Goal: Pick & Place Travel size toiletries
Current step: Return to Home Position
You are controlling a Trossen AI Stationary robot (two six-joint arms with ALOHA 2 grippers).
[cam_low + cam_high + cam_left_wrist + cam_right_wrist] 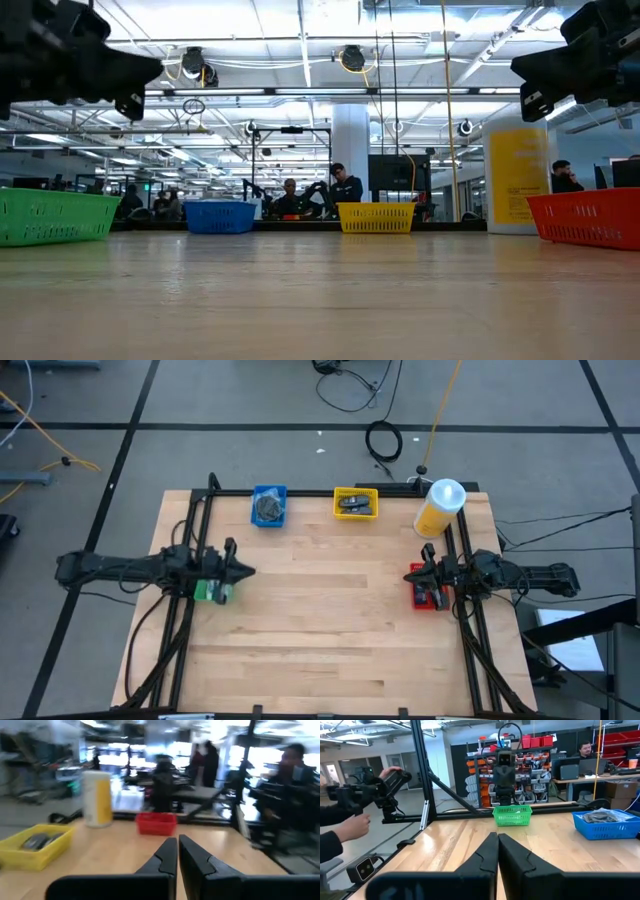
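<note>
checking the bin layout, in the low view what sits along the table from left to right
green bin → blue bin → yellow bin → tall yellow bottle → red bin

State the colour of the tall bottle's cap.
White; the cap shows best in the high view.

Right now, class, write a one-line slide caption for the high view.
Left gripper by the green bin, right gripper by the red bin; toiletries lie in the blue bin and yellow bin.
</note>
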